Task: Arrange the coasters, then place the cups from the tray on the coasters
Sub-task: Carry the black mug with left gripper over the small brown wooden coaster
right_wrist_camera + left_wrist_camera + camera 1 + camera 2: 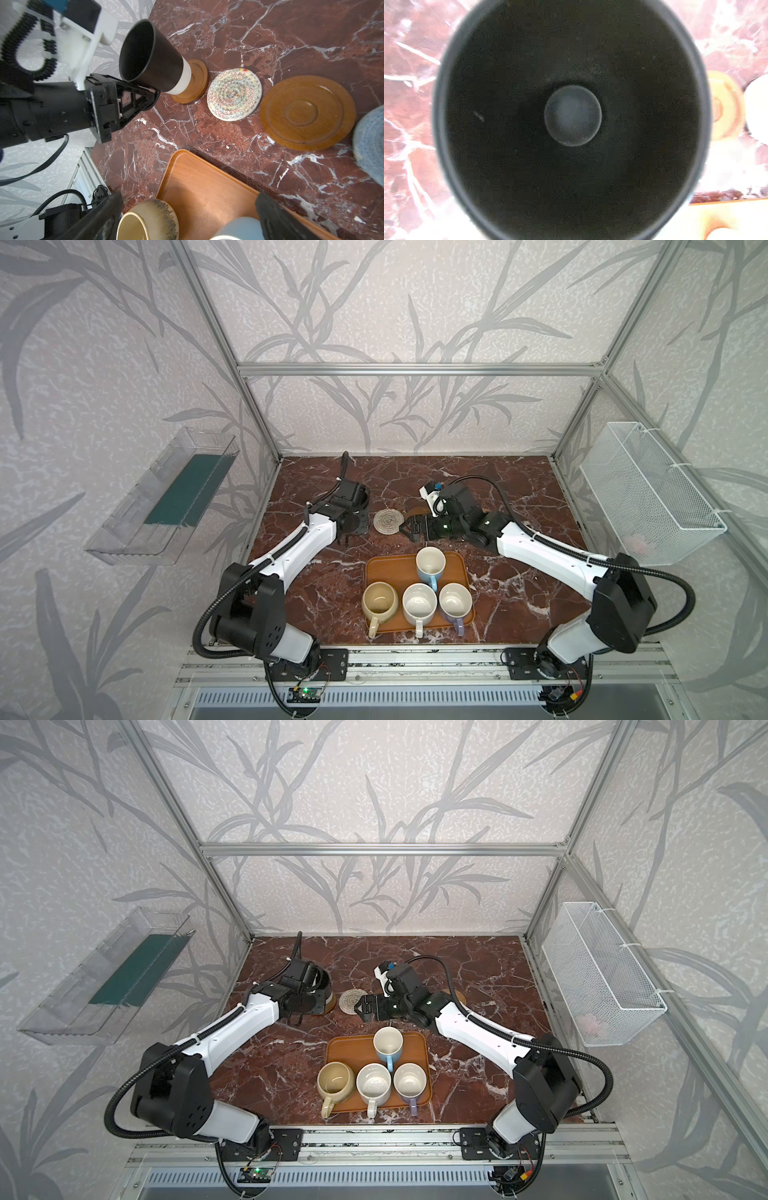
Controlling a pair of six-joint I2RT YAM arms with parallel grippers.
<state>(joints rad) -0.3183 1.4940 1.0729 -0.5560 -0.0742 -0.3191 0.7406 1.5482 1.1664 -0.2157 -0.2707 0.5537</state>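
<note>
The black cup (151, 62) is held just above a small brown coaster (197, 87). My left gripper (154, 94) points down beside it, shut on the cup's side; the left wrist view looks straight into the cup (571, 116). In line with it lie a woven cream coaster (388, 521), a larger brown coaster (307, 112) and a grey-blue coaster (369, 143). The orange-brown tray (386, 568) holds the light blue (430, 564), cream-yellow (379, 600), speckled white (419, 602) and lavender (455, 600) cups. My right gripper (187, 218) hangs open over the tray's far edge, holding nothing.
The dark red marble table (519, 489) is fenced by aluminium posts. A clear plastic bin (162, 497) hangs on the left wall. A white wire basket (648, 493) hangs on the right wall. Both arm bases sit at the front rail.
</note>
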